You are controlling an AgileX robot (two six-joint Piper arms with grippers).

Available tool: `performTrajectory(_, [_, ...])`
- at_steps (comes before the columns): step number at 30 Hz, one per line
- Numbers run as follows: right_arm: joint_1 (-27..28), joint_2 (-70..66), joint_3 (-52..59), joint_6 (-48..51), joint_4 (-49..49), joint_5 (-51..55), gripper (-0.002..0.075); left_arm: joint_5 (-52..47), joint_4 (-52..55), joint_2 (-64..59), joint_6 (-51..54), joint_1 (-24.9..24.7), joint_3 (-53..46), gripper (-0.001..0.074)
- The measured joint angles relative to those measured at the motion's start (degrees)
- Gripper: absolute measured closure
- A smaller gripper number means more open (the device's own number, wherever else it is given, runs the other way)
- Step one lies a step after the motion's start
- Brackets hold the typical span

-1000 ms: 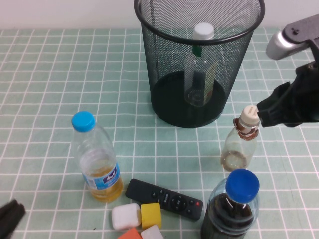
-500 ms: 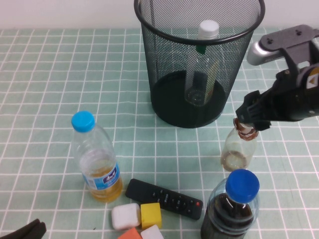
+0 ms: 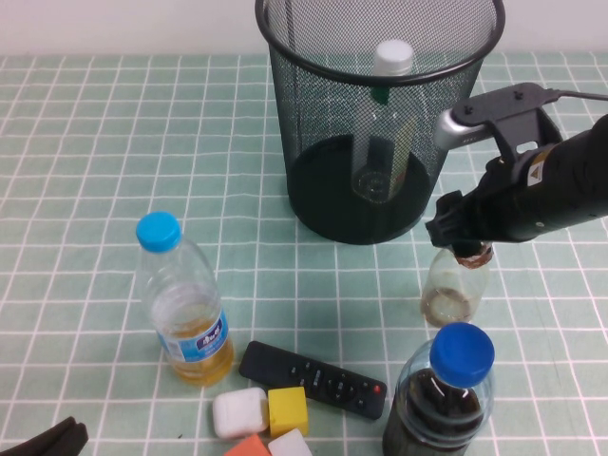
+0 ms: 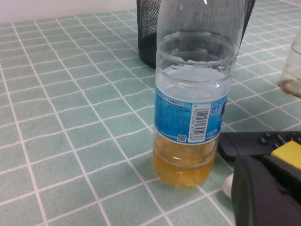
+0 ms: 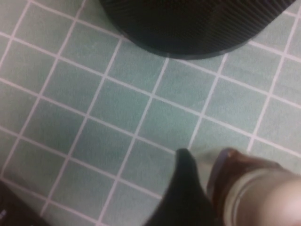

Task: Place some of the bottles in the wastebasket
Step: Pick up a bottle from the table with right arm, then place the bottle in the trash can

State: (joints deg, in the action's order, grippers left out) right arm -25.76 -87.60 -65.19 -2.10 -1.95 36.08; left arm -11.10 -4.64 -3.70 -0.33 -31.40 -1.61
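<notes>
small bottle (image 3: 455, 290) upright on table just right of wastebasket (image 3: 380, 114); right gripper (image 3: 463, 237) over its cap, can't tell if clamped; tall bottle (image 3: 383, 119) inside basket; left gripper (image 3: 43, 442) low at near-left edge, fingers unclear

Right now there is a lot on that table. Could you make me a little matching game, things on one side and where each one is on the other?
Things:
1. tall bottle
2. small bottle
3. yellow-liquid bottle
4. remote

Places:
A. standing on the table, its neck at the right hand
B. lying flat beside the coloured blocks
C. standing inside the wastebasket
D. standing alone on the left side, near the left hand

Pairs: 1-C, 2-A, 3-D, 4-B
</notes>
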Motion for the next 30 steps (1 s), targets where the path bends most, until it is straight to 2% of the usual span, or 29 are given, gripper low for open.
performTrajectory(3, [0.0, -0.84, 0.0, 0.0, 0.03, -1.15, 0.0325, 0.0, 0.0, 0.0, 0.0, 0.0, 0.0, 0.0738])
performTrajectory(5, [0.0, -0.97, 0.0, 0.0, 0.24, -1.27, 0.0421, 0.0, 0.0, 0.0, 0.0, 0.0, 0.0, 0.0738])
performTrajectory(6, [0.0, -0.97, 0.0, 0.0, 0.27, -1.4, 0.0433, 0.0, 0.0, 0.0, 0.0, 0.0, 0.0, 0.0738])
performTrajectory(12, [-0.06, -0.6, -0.24, -1.45, 3.83, 0.28, 0.0433, 0.0, 0.0, 0.0, -0.08, 0.0, 0.0, 0.0738])
performTrajectory(18, [-0.14, 3.78, -4.26, -7.45, 11.59, 13.08, 0.0433, 0.0, 0.0, 0.0, -0.08, 0.0, 0.0, 0.0738])
performTrajectory(24, [-0.14, 6.77, -20.14, -12.44, 18.98, 32.07, 0.0433, 0.0, 0.0, 0.0, -0.08, 0.0, 0.0, 0.0738])
performTrajectory(30, [-0.14, 3.26, -46.79, -9.8, 25.48, 35.8, 0.0433, 0.0, 0.0, 0.0, -0.08, 0.0, 0.0, 0.0739])
